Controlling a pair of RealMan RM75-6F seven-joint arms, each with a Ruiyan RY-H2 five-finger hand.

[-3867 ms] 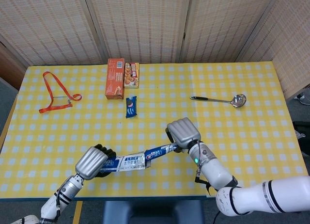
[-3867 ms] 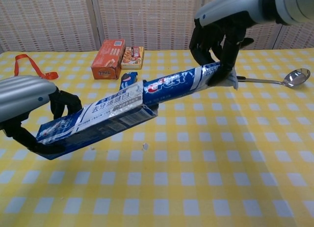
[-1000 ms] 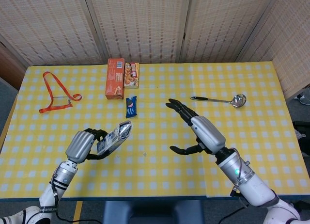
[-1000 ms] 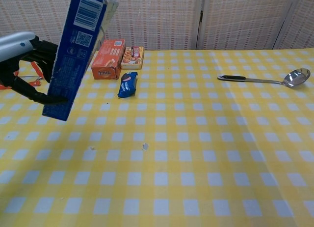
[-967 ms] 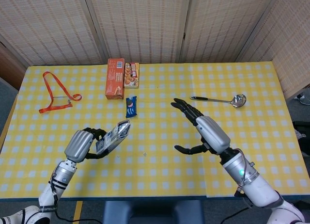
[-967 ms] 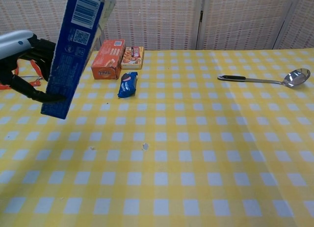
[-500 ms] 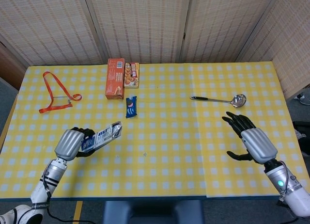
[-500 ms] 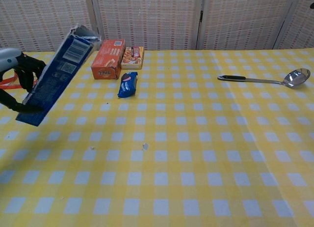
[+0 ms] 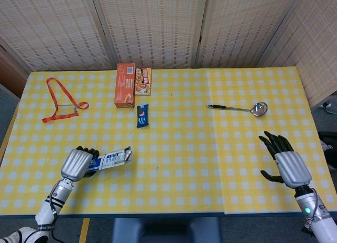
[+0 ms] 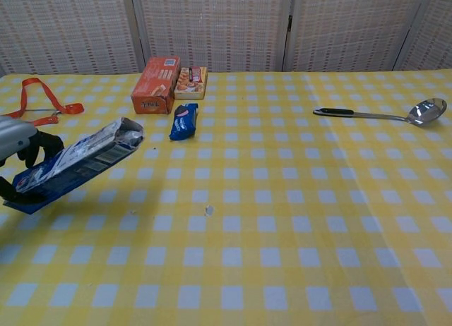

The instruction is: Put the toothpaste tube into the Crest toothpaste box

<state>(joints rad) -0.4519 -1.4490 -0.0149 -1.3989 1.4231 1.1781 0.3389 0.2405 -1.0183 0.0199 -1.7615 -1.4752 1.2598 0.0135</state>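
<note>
My left hand grips the blue Crest toothpaste box by one end, low over the table's front left. The box lies nearly flat, its open end pointing right. The toothpaste tube does not show outside the box; whether it is inside cannot be told. My right hand hovers over the table's front right with fingers spread and nothing in it; the chest view does not show it.
An orange carton and a snack box stand at the back, with a small blue packet before them. An orange lanyard lies at far left. A metal ladle lies at right.
My left hand has tipped the box from upright down to nearly flat and drawn it toward the front left. My right hand has pulled back to the front right, still spread.
</note>
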